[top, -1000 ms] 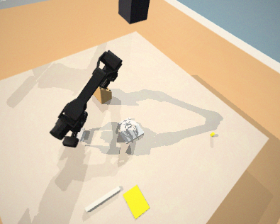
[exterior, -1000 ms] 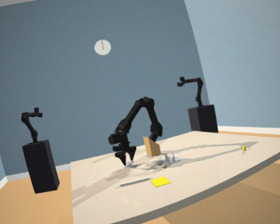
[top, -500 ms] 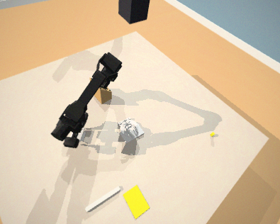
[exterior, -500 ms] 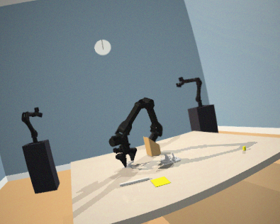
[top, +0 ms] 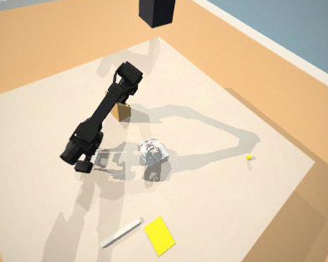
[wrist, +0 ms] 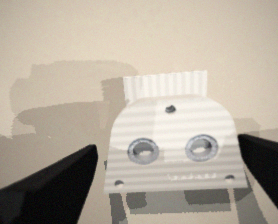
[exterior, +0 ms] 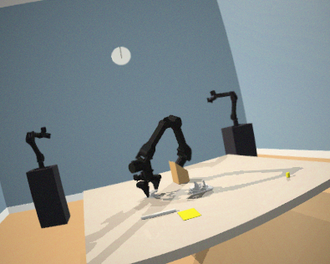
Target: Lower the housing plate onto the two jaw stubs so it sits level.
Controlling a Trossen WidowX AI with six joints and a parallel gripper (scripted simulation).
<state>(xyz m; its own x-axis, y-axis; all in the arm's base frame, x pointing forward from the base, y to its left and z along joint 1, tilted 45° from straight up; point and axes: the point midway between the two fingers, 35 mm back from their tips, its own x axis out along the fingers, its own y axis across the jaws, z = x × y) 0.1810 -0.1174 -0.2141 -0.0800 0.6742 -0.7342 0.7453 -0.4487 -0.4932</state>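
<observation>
Pale, ribbed housing plate (top: 101, 158) (wrist: 172, 167); two ringed holes

There were three black jointed robot arms (top: 98, 110) (exterior: 155, 136) (exterior: 38, 150) (exterior: 234, 107), one of them at the pale beige table (top: 196, 197) (exterior: 239, 203) (wrist: 225, 40) and two on two dark box-shaped pedestals (exterior: 47, 196) (exterior: 239, 140). Two black tapered fingers showed in the wrist view. The table bore one tan block (top: 122, 112) (exterior: 180, 174), one long pale-grey bar (top: 121, 233) (exterior: 159, 214), one flat yellow rectangle (top: 159, 236) (exterior: 189, 214) and one small yellow cylinder (top: 249, 157) (exterior: 287, 175). One white ribbed round-shouldered plate (wrist: 172, 125) had two ringed round openings (wrist: 131, 151) (wrist: 188, 149) and three small dark holes (wrist: 170, 109) (wrist: 119, 183) (wrist: 229, 178). One round white clock (exterior: 120, 56) hung on the wall.
</observation>
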